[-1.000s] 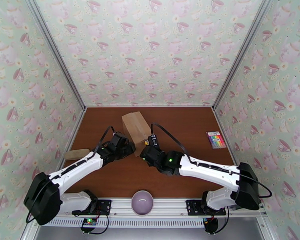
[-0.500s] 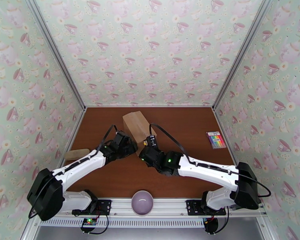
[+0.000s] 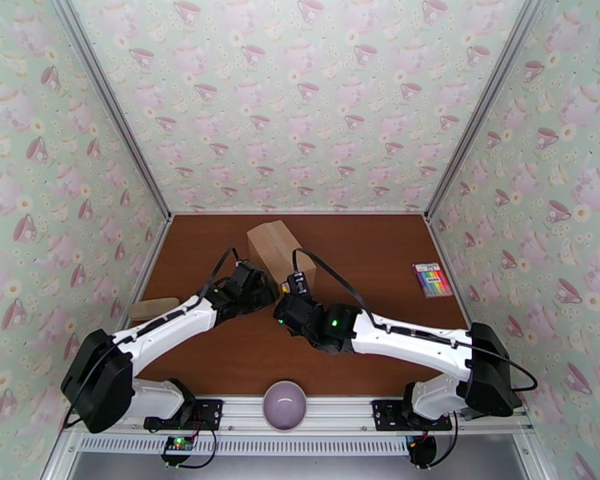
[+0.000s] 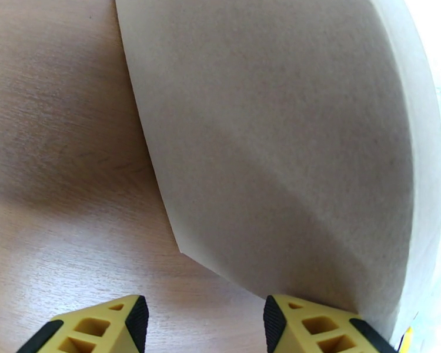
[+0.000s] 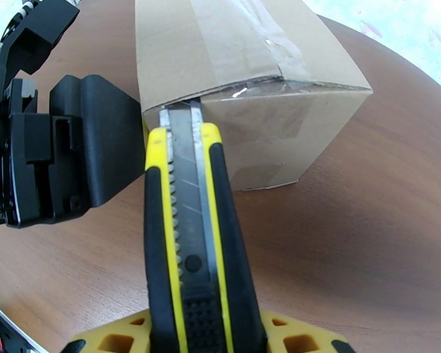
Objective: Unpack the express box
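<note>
Tape-cutting step. Plain brown cardboard express box (image 3: 278,246) sits at 12 o'clock on the brown wooden desk (image 3: 380,258). My right fingers (image 5: 300,335) clamp a yellow-black utility knife (image 5: 188,230), blade tip at the taped seam (image 5: 232,36). My left fingers (image 4: 103,325) stand apart at the box's 9 o'clock side. Next: push the blade shallowly along the seam.

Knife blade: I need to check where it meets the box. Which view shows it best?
Right wrist: the knife runs up the middle, its blade tip at the express box's taped top edge. From top external, the right arm covers it; the left wrist camera faces the box's plain side.
</note>
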Robot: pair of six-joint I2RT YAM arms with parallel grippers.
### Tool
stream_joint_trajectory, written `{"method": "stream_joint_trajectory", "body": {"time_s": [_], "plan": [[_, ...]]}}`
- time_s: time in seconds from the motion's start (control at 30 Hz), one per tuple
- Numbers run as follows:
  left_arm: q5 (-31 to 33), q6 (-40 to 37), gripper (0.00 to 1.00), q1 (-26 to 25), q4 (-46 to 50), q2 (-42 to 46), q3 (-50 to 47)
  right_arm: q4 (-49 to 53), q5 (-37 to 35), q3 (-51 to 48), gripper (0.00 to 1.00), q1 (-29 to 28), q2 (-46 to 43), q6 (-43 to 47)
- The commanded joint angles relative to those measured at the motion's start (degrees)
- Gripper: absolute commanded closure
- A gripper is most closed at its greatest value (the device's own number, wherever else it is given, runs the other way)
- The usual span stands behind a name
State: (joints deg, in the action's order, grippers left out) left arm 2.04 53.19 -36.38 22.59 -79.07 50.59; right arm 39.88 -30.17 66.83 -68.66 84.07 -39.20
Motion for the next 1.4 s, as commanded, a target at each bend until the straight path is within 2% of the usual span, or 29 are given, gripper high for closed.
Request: {"method": "stream_joint_trajectory", "body": {"time_s": [0.0, 0.7, 0.77, 1.03, 1.37], "plan": [[2.1, -0.2, 0.41, -0.2, -1.3, -0.6, 2.4, 0.4, 1.3, 1.5, 1.00, -1.0, 0.5, 0.3], [6.3, -4.3, 0.40, 1.5, 6.7, 4.4, 6.2, 4.1, -0.2, -0.5, 1.00, -1.0, -2.8, 0.1], [6.6, -5.3, 0.40, 2.0, 7.0, 4.1, 9.0, 4.4, -0.3, -0.6, 1.00, -1.0, -3.0, 0.1], [8.1, -10.7, 0.29, 4.0, 8.5, -1.7, 17.3, 4.1, 0.0, -0.6, 1.00, -1.0, -3.1, 0.0], [7.4, -11.8, 0.29, 6.5, 6.1, -11.5, 20.1, 4.0, 0.2, -0.7, 1.00, -1.0, -3.5, 0.1]]}}
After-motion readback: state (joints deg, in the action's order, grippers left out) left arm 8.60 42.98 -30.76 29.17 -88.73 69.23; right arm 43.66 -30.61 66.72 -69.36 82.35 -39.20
